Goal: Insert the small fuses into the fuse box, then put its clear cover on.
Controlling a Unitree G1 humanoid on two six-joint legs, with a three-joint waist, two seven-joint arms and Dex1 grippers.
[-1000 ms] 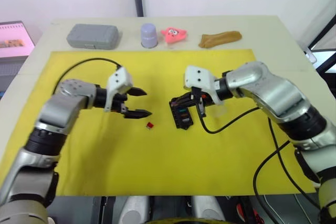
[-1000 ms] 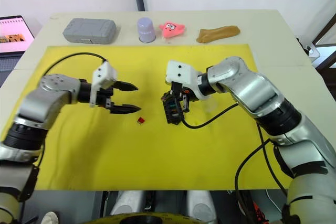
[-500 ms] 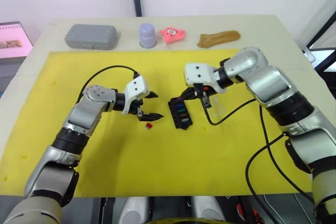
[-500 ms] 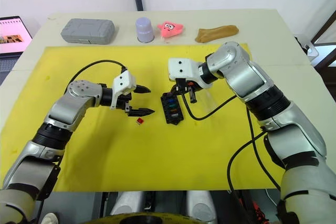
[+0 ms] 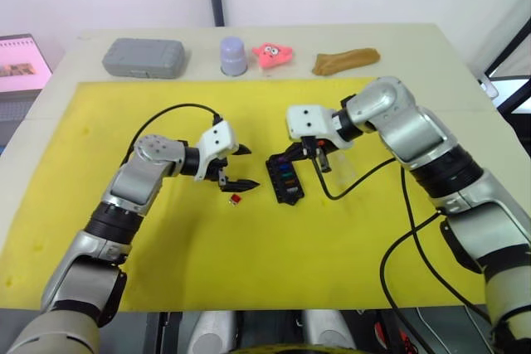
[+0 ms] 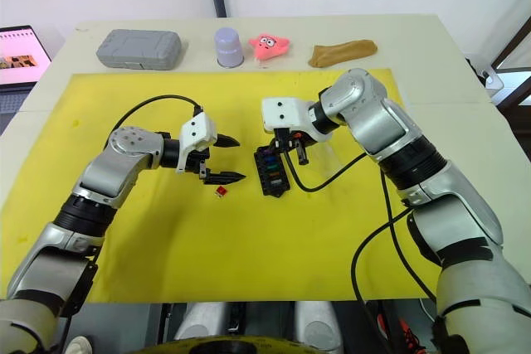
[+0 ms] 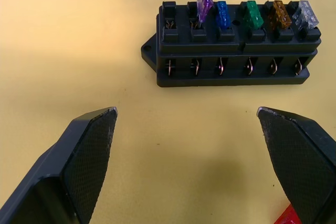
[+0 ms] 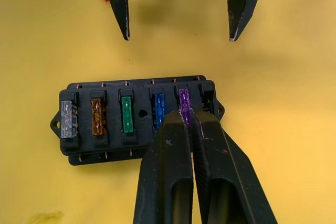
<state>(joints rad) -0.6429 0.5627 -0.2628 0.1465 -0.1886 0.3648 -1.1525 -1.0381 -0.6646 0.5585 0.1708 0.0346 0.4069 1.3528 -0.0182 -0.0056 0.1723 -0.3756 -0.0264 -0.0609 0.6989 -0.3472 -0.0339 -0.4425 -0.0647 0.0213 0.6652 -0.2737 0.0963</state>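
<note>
One red fuse [image 5: 236,198] lies loose on the yellow mat [image 5: 249,271] in the left eye view, just below the left claw [image 5: 238,167], spread wide and far nearer it than the right. The fuse box [image 6: 270,171] sits just right of that fuse, long axis running away from the robot. In the left wrist view four fuses stand in the far row, two slots empty. In the right wrist view the right claw [image 8: 186,121] pinches the purple fuse [image 8: 184,104], tilted, not yet seated.
</note>
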